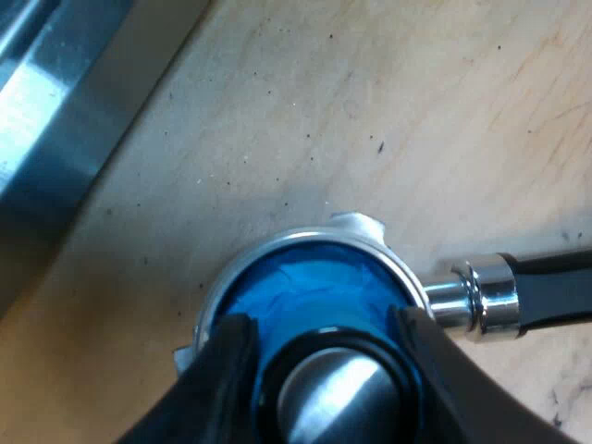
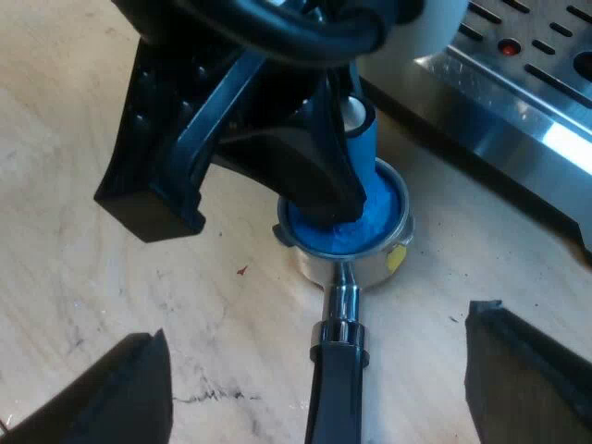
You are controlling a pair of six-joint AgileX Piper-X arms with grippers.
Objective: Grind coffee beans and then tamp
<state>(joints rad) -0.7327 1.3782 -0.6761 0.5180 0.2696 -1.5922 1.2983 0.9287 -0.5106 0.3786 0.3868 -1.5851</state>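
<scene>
My left gripper (image 1: 324, 338) was closed on the single blue tamper (image 1: 305, 282), with one finger on each side of its stem. The tamper sat inside the basket of the one metal holder (image 1: 277, 245), which lay on the wooden table (image 1: 370, 111) near the one espresso machine (image 2: 518, 111). My right gripper (image 2: 328, 370) stood wide open and gripped nothing. The holder's dark handle (image 2: 338, 393) lay between its fingers, touching neither. I counted two grippers.
</scene>
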